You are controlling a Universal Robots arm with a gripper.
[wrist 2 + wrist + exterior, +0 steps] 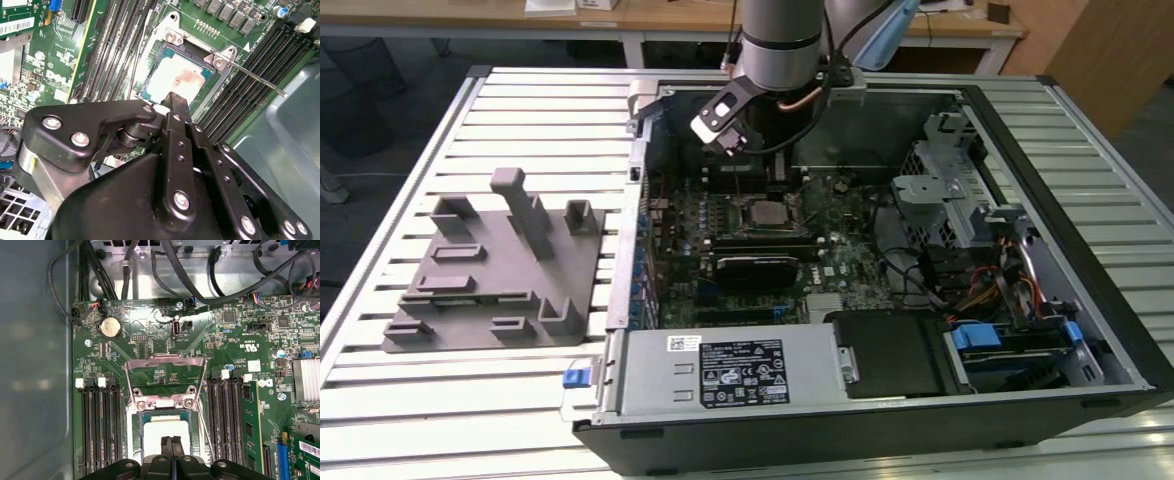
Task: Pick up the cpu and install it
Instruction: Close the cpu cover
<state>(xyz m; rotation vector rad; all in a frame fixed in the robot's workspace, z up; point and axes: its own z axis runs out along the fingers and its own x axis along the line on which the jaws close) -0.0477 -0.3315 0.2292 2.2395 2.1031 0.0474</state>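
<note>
Silver-grey cpu is sitting flat in the square socket on the green motherboard, inside the open computer case. Black metal pincer is hanging right over it in both wrist views. Its fingers are pressing together with no gap and gripping nothing. The tips are meeting the cpu's top near one edge, but I cannot tell if they are actually touching.

Bare-metal load plate is standing flipped open beside the socket, and a thin steel lever is sticking out sideways. Black memory slots are running along both sides of the socket, and a round coin battery is shining nearby.

White lettering is showing on the board. A white label and a black label are sitting on the grey power supply.

Grey moulded holder block is lying on the ribbed metal worktop, at the exterior view's left of the case.
</note>
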